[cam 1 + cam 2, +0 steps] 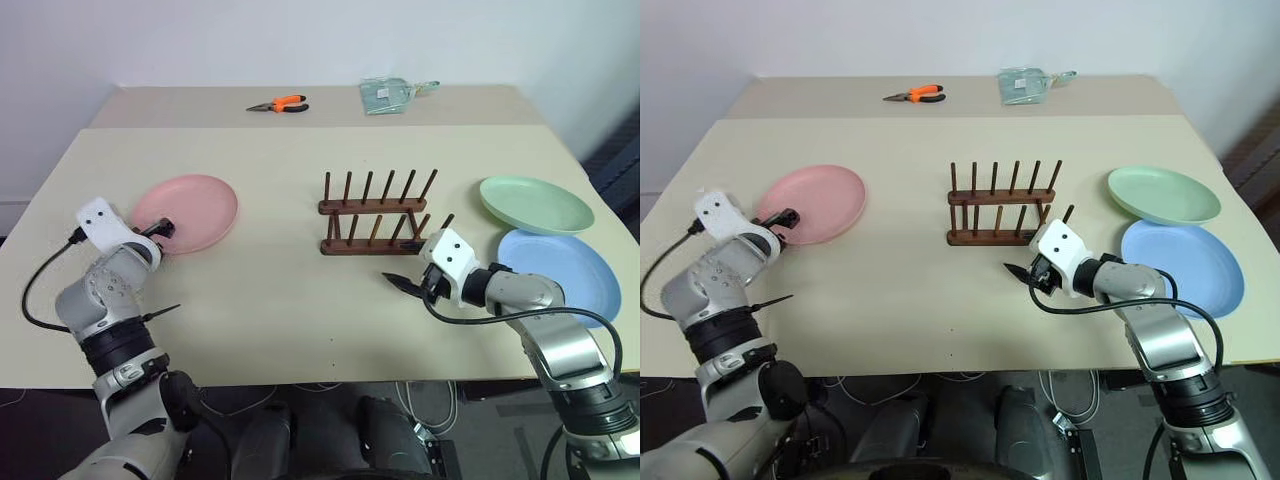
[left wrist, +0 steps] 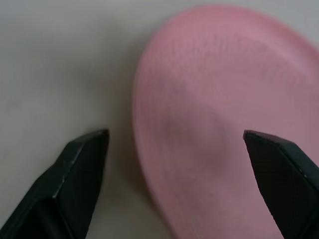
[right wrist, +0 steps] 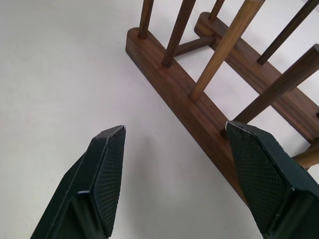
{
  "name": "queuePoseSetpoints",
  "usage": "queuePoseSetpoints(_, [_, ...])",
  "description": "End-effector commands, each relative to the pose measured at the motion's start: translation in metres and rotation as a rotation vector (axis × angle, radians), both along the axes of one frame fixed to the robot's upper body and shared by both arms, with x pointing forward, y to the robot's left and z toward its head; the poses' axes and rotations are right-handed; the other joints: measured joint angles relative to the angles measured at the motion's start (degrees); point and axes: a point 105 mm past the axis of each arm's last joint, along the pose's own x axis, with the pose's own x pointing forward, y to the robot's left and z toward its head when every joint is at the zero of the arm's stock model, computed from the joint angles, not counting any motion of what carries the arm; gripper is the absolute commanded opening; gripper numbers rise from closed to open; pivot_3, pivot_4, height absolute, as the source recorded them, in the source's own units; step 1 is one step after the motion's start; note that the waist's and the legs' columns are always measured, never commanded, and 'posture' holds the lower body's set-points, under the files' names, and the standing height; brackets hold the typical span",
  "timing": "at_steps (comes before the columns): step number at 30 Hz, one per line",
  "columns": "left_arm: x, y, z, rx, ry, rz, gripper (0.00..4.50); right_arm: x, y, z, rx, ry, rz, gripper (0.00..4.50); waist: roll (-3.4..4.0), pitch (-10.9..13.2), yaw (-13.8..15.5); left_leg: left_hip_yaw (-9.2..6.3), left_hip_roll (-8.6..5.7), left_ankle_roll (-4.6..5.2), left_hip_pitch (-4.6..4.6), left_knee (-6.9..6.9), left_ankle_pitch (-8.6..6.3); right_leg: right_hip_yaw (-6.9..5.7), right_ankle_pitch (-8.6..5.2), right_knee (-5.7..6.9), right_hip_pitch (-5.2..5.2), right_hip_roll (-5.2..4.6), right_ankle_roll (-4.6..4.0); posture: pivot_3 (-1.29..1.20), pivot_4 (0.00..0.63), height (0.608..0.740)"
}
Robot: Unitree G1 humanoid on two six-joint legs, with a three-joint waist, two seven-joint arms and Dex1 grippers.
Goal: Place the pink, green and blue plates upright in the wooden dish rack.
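Observation:
The pink plate lies flat at the table's left. My left gripper hovers at its near-left rim, open; in the left wrist view the gripper has one finger above the plate and the other over bare table. The wooden dish rack stands empty in the middle. My right gripper is open at the rack's near right end, with one finger at the side of the rack's base and the other over bare table in the right wrist view. The green plate and blue plate lie flat at the right, overlapping slightly.
Orange-handled pliers and a clear packet lie on the far table. The near table edge runs just below both arms. Open tabletop stretches between the pink plate and the rack.

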Motion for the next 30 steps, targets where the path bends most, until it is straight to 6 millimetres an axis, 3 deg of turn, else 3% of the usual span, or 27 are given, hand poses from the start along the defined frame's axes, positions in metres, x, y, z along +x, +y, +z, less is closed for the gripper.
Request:
queuePoseSetpoints(1, [-0.001, 0.002, -0.004, -0.078, 0.002, 0.054, 3.12, 0.002, 0.0, 0.013, 0.006, -0.069, -0.007, 3.24, 0.0, 0.0, -0.1, 0.0, 0.0, -0.01, 0.0, 0.0, 0.0, 0.0, 0.0, 0.0, 0.0, 0.0, 0.0, 0.0, 0.15, 0.74])
queuePoseSetpoints(5, [0.007, -0.005, 0.005, -0.09, -0.042, 0.036, 1.05, 0.004, -0.005, 0.02, 0.013, -0.098, -0.038, 3.24, 0.0, 0.0, 0.2, 0.01, -0.01, -0.04, 0.0, 0.0, 0.02, 0.0, 0.0, 0.0, 0.0, 0.0, -0.01, 0.0, 0.15, 0.74])
queuePoseSetpoints(7, [0.014, -0.014, 0.02, -0.056, -0.107, -0.011, 0.07, 0.004, -0.009, 0.027, 0.017, -0.103, -0.042, 3.24, -0.03, 0.0, 0.6, 0.02, -0.02, -0.05, -0.01, 0.01, 0.02, 0.01, 0.05, -0.01, 0.0, 0.0, -0.08, 0.0, 0.15, 0.74])
queuePoseSetpoints(8, [0.019, -0.021, 0.033, -0.031, -0.171, -0.047, 0.0, 0.003, -0.01, 0.031, 0.014, -0.111, -0.038, 3.78, -0.03, 0.0, 0.9, 0.02, -0.01, -0.05, -0.02, 0.02, 0.02, 0.01, 0.07, -0.01, 0.0, 0.0, -0.12, 0.0, 0.15, 0.74])
queuePoseSetpoints(10, [0.025, -0.042, 0.066, 0.018, -0.321, -0.146, 0.0, 0.002, -0.009, 0.047, 0.011, -0.155, -0.016, 4.45, -0.07, 0.0, 1.2, 0.03, -0.02, -0.06, -0.05, 0.03, 0.03, 0.01, 0.08, -0.03, 0.0, 0.0, -0.13, 0.0, 0.15, 0.74])
queuePoseSetpoints(14, [0.027, -0.11, 0.139, 0.197, -0.56, -0.433, 0.0, 0.003, 0.022, 0.104, -0.048, -0.41, 0.105, 4.45, -0.15, 0.2, 1.1, 0.05, 0.0, -0.11, -0.1, 0.03, 0.06, 0.01, 0.12, -0.05, -0.05, 0.01, -0.18, 0.0, 0.15, 0.74])
queuePoseSetpoints(16, [0.025, -0.137, 0.161, 0.224, -0.627, -0.521, 0.0, 0.005, 0.04, 0.119, -0.103, -0.511, 0.165, 4.45, -0.15, 0.2, 1.0, 0.05, 0.0, -0.14, -0.11, 0.02, 0.07, 0.0, 0.12, -0.05, -0.07, 0.02, -0.19, 0.0, 0.15, 0.74])
queuePoseSetpoints(20, [0.022, -0.176, 0.182, 0.227, -0.669, -0.631, 0.0, 0.015, 0.065, 0.128, -0.235, -0.655, 0.217, 4.45, -0.15, 0.1, 0.6, 0.07, 0.01, -0.14, -0.05, -0.06, 0.07, 0.01, 0.1, -0.14, -0.03, 0.02, -0.15, 0.0, 0.15, 0.74])
queuePoseSetpoints(23, [0.017, -0.203, 0.187, 0.21, -0.674, -0.706, 0.0, 0.031, 0.072, 0.125, -0.358, -0.751, 0.198, 4.45, -0.16, 0.1, 0.2, 0.11, 0.01, -0.22, -0.06, -0.06, 0.13, 0.04, 0.1, -0.12, -0.05, 0.02, -0.15, 0.0, 0.15, 0.74])
queuePoseSetpoints(26, [0.014, -0.211, 0.186, 0.194, -0.669, -0.728, 0.0, 0.038, 0.069, 0.121, -0.402, -0.777, 0.182, 3.63, -0.17, 0.1, 0.0, 0.08, 0.0, -0.26, -0.1, -0.05, 0.16, 0.04, 0.1, -0.12, -0.07, 0.02, -0.16, 0.0, 0.15, 0.74])
queuePoseSetpoints(30, [0.012, -0.214, 0.185, 0.154, -0.663, -0.734, 0.0, 0.04, 0.066, 0.119, -0.431, -0.791, 0.168, 1.61, -0.17, 0.1, -0.2, 0.07, 0.0, -0.32, -0.09, -0.06, 0.19, 0.05, 0.11, -0.12, -0.08, 0.02, -0.16, 0.0, 0.15, 0.74])
